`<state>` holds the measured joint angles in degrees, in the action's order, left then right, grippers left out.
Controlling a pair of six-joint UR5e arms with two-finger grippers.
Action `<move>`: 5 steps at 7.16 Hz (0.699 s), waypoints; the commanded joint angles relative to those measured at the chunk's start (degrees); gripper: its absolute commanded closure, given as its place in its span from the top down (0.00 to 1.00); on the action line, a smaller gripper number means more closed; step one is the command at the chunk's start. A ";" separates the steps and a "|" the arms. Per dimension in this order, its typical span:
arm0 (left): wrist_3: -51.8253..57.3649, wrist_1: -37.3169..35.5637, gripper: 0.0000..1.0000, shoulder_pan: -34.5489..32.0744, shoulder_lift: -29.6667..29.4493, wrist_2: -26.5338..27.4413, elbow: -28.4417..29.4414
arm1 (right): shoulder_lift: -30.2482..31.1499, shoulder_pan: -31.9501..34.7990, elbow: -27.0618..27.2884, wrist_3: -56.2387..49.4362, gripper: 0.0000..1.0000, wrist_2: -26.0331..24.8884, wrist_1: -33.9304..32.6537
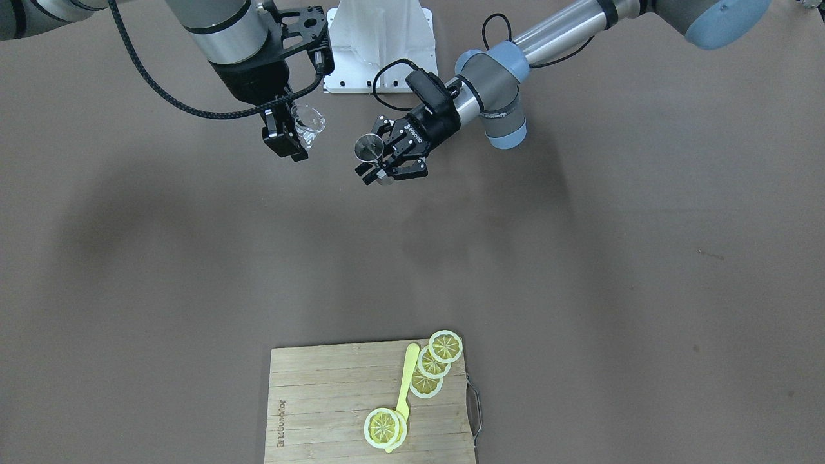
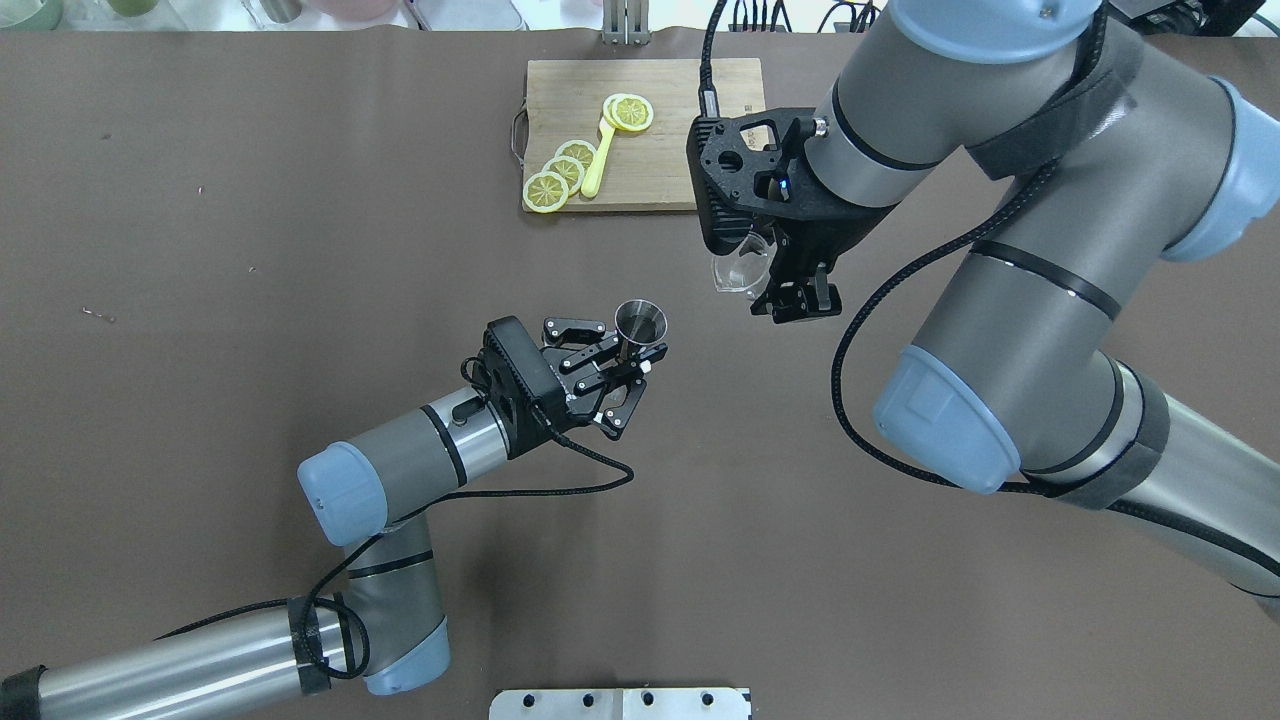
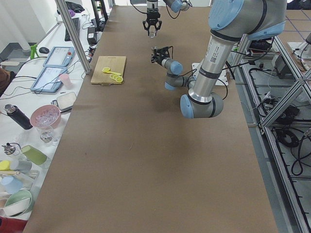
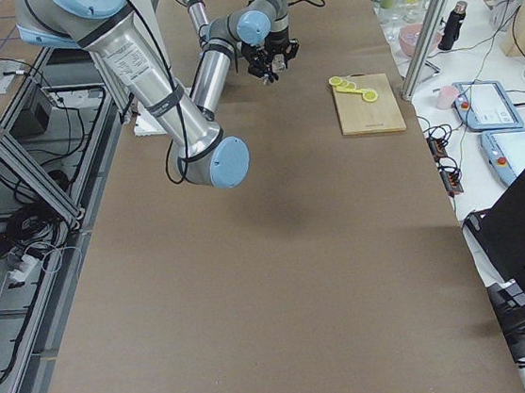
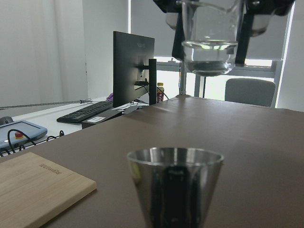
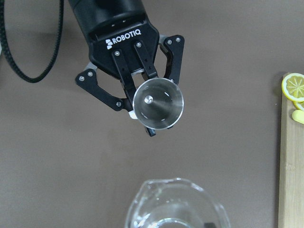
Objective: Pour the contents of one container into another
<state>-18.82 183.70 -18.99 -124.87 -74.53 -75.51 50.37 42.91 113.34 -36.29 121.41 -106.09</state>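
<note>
A small metal cup point(image 2: 640, 322) stands upright and empty in my left gripper point(image 2: 636, 365), which is shut on its lower part above the brown table. In the right wrist view the metal cup point(image 6: 157, 103) shows its open mouth and bare bottom. My right gripper point(image 2: 792, 300) is shut on a clear glass beaker point(image 2: 740, 268), held upright to the right of the cup and higher than it. The left wrist view shows the beaker point(image 5: 210, 42) holding a little clear liquid, above and beyond the cup point(image 5: 175, 190). The two vessels do not touch.
A wooden cutting board point(image 2: 680, 150) lies at the table's far side with lemon slices point(image 2: 560, 172) and a yellow utensil point(image 2: 598, 160) on it. A white mounting plate point(image 1: 380, 45) sits at the robot's base. Bowls and cups point(image 3: 44, 116) stand on a side bench.
</note>
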 commanded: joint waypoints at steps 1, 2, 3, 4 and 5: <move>0.36 -0.19 0.00 0.09 -0.02 0.09 0.10 | -0.97 -1.42 -0.05 1.05 0.00 -2.83 -2.79; 0.36 -1.67 0.00 0.09 -0.19 0.09 0.02 | -1.32 -2.30 -0.14 2.36 0.00 -4.23 -3.59; 0.36 -1.68 0.00 0.00 -0.37 0.09 0.02 | -1.58 -3.18 -0.23 2.98 0.00 -5.38 -4.64; 0.36 -1.59 0.00 0.00 -0.37 0.09 -0.07 | -1.76 -3.97 -0.49 2.98 0.00 -6.52 -4.82; 0.36 -1.68 0.00 0.00 -0.37 0.18 -0.07 | -2.02 -4.32 -0.58 2.98 0.00 -7.40 -6.04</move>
<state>-18.46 182.11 -18.97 -125.21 -74.42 -75.55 48.64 39.24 112.93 -33.43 115.22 -111.00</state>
